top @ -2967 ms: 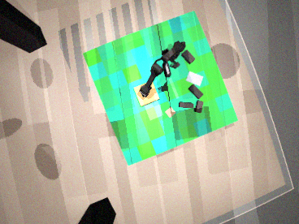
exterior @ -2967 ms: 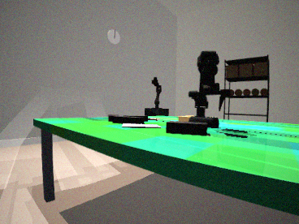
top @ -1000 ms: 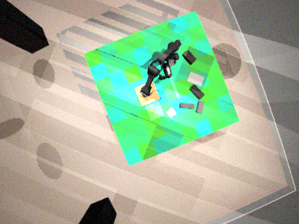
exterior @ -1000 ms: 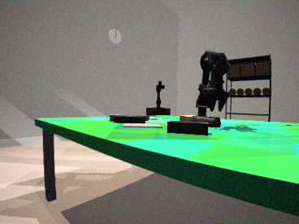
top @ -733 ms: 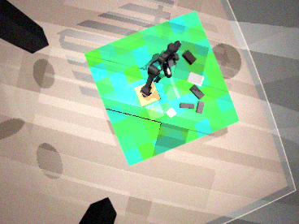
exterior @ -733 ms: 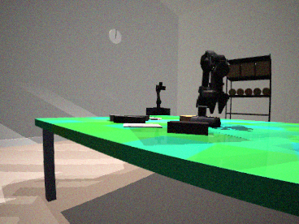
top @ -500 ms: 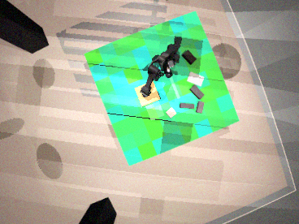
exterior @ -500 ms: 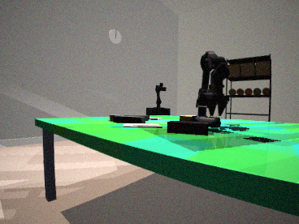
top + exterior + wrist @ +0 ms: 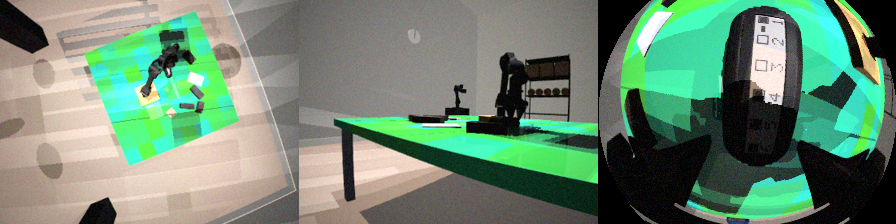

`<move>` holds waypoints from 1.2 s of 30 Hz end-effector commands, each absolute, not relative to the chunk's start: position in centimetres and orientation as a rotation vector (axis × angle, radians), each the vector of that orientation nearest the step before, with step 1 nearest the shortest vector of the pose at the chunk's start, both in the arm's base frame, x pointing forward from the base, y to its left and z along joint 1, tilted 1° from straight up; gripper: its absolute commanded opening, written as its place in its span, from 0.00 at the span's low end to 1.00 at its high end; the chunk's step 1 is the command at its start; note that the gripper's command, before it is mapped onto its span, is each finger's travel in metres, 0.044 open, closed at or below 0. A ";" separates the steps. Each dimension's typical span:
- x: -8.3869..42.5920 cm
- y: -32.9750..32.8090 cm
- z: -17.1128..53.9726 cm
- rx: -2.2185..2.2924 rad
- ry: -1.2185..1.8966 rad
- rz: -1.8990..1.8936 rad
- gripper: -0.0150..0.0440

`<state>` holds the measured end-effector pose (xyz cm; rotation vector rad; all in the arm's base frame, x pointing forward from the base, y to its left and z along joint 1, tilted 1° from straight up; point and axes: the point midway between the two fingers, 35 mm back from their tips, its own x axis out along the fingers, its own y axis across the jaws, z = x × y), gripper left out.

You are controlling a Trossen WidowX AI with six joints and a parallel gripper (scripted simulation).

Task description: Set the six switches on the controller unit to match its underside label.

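The dark grey controller unit [image 9: 794,70] [image 9: 168,72] lies with its label face turned up to the wrist camera; its switches are hidden. On the white label [image 9: 770,45], squares 1 and 4 are filled, 2 and 3 are empty; 5 and 6 lie in shadow and look filled. A small dark mark sits between 1 and 2. My gripper [image 9: 756,143] [image 9: 515,115] is open and empty, pointing down, its two fingertips either side of the unit's near end in the wrist view. Whether they touch it is unclear.
A white plate [image 9: 196,78] [image 9: 654,34] lies beside the unit. Dark modules [image 9: 197,92] [image 9: 187,105] [image 9: 200,107] and another dark block [image 9: 189,57] [image 9: 486,127] stand around. A tan board [image 9: 153,97] [image 9: 868,67] is under the arm's base. A small pale square [image 9: 171,112] lies beyond.
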<state>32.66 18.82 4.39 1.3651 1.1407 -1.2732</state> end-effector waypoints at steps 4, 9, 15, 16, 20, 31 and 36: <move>32.6 18.7 3.5 1.358 1.138 -1.286 0.91; 32.6 18.7 3.5 1.358 1.138 -1.286 0.81; 32.6 18.7 3.5 1.358 1.138 -1.286 0.81; 32.6 18.7 3.5 1.358 1.138 -1.286 0.81; 32.6 18.7 3.5 1.358 1.138 -1.286 0.81; 32.5 18.5 4.2 1.358 1.138 -1.286 0.82; 32.5 18.4 4.4 1.357 1.138 -1.286 0.82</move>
